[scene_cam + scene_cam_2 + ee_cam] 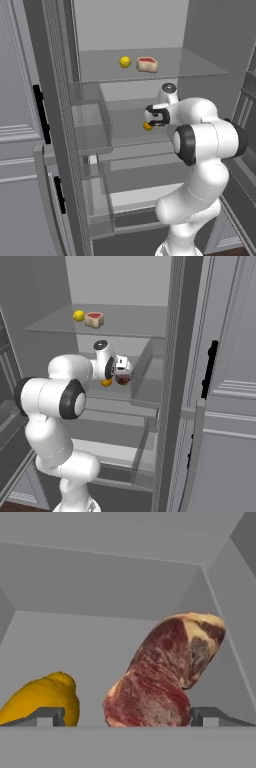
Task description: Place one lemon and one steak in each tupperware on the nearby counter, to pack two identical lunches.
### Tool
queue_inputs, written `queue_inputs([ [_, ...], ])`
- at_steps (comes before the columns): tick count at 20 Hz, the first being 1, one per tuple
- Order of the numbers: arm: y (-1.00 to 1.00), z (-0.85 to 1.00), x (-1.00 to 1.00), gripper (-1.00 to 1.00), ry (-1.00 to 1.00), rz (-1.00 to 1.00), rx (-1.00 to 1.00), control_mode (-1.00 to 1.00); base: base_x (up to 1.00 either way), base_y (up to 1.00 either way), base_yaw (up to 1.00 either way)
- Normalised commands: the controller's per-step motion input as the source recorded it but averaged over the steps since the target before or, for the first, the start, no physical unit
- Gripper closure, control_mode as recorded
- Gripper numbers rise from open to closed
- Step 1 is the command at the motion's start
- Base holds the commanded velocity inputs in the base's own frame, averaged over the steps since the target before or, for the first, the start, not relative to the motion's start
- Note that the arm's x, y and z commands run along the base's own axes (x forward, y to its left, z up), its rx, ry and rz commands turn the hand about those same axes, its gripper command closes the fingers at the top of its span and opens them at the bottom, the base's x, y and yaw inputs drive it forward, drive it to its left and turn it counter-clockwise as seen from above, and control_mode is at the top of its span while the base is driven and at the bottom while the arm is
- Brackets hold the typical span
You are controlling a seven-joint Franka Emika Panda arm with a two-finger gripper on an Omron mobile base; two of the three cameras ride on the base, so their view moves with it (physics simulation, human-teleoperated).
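My gripper (pixel 127 717) is open inside the open fridge, level with the middle shelf. A red marbled steak (pixel 160 677) lies between its fingertips (pixel 210 716) without touching them. Beside it, a yellow lemon (pixel 47 699) sits just outside the left fingertip. From the base views the same lemon (pixel 147 127) (pixel 106 383) and steak (pixel 122 379) show just beyond the hand (pixel 158 116). On the glass shelf above rest another lemon (pixel 125 61) (pixel 78 315) and another steak (pixel 147 64) (pixel 94 319). The tupperware and the counter are out of view.
The upper glass shelf (pixel 200 67) hangs close over the hand. An open fridge door with clear bins (pixel 92 120) stands to the left, and grey panelled doors with a black handle (pixel 211 368) to the right. Fridge walls close in both sides; lower shelves and drawers (pixel 135 195) lie beneath.
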Motion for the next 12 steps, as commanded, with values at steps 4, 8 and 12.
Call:
queue_inputs([
  [4,0.0,-0.22,0.0,-1.0,0.04,0.0,-0.01,-1.0,0.0,0.0,0.0],
  [8,0.0,-0.1,0.0,-1.0,0.0,0.0,-0.01,-1.0,0.0,0.0,0.0],
  [12,0.0,-0.21,0.0,-1.0,0.0,0.0,0.0,-1.0,0.0,0.0,0.0],
])
